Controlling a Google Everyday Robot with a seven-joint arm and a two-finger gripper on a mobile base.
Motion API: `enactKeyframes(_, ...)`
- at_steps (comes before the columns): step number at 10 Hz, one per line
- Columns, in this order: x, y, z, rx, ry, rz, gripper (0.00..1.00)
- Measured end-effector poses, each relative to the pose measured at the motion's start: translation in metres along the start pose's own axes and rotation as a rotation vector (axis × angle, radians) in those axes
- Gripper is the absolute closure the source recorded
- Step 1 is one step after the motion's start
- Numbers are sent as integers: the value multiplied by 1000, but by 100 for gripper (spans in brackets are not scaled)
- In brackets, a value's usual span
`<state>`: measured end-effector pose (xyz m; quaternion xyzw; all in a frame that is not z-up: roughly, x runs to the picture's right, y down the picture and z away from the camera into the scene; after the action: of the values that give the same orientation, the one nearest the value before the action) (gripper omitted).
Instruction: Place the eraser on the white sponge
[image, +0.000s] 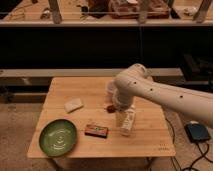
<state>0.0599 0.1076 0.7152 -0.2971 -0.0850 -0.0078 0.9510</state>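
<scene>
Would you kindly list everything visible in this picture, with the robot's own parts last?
table: one, light wood, centre of view
white sponge: one, off-white, table's left middle
green plate: one, green, table's front left
eraser: one, dark with orange-red edge, right of the plate
lump: one, dark red, mid-table
carton: one, white, upright, right of the eraser
box: one, blue-grey, floor at right
arm: one, white, reaching from the right
gripper: one, pale, low beside the carton
</scene>
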Motion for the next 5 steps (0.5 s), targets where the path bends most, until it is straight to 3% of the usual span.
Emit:
enactKeyframes(2, -1, 1, 2, -1, -3, -3, 20)
enactKeyframes(5, -18, 10, 35, -22, -44, -63, 20)
